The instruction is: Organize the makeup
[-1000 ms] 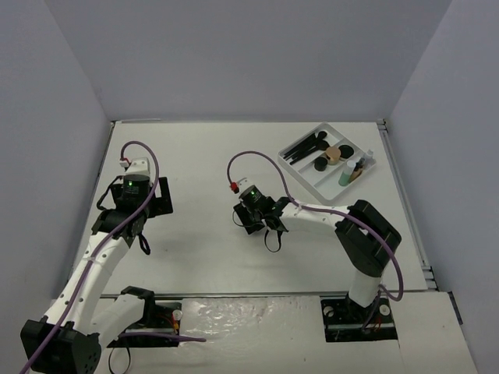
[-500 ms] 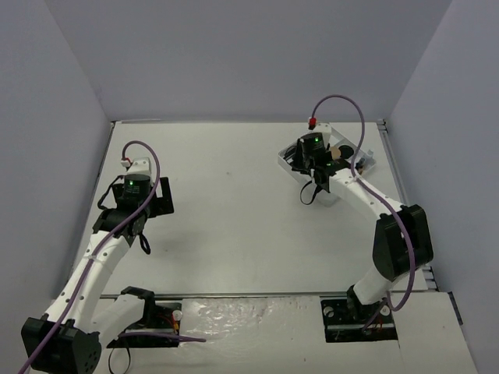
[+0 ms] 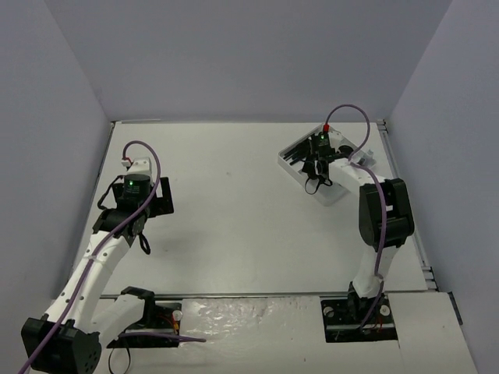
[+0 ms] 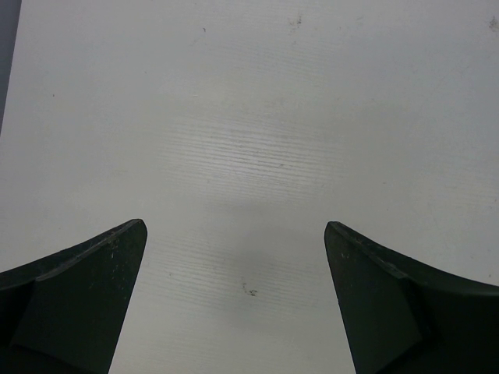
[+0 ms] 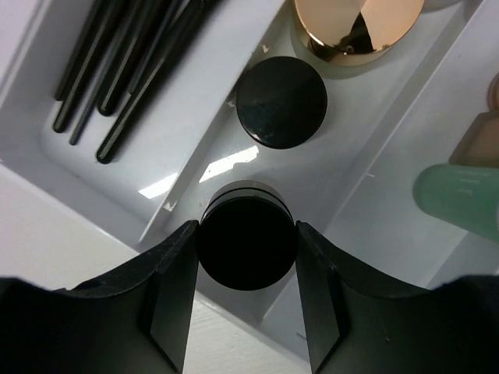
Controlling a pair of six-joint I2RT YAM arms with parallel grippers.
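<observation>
My right gripper (image 5: 245,245) is shut on a black round pot (image 5: 245,241) and holds it over the middle compartment of the white divided tray (image 5: 374,226). That compartment holds another black round pot (image 5: 281,101) and a tan round jar (image 5: 359,23). Several thin black brushes and pencils (image 5: 125,70) lie in the left compartment. A green bottle (image 5: 460,199) lies in the right compartment. In the top view the right gripper (image 3: 318,160) hovers over the tray (image 3: 337,191) at the back right. My left gripper (image 4: 234,257) is open and empty over bare table, on the left in the top view (image 3: 139,206).
The tray sits near the right wall and the table's back edge. The white table (image 3: 226,202) is enclosed by grey walls on three sides. A purple cable (image 3: 347,117) loops above the right wrist.
My right arm has swung from mid-table to the tray at the back right, carrying the black pot over the middle compartment. The left arm has not moved.
</observation>
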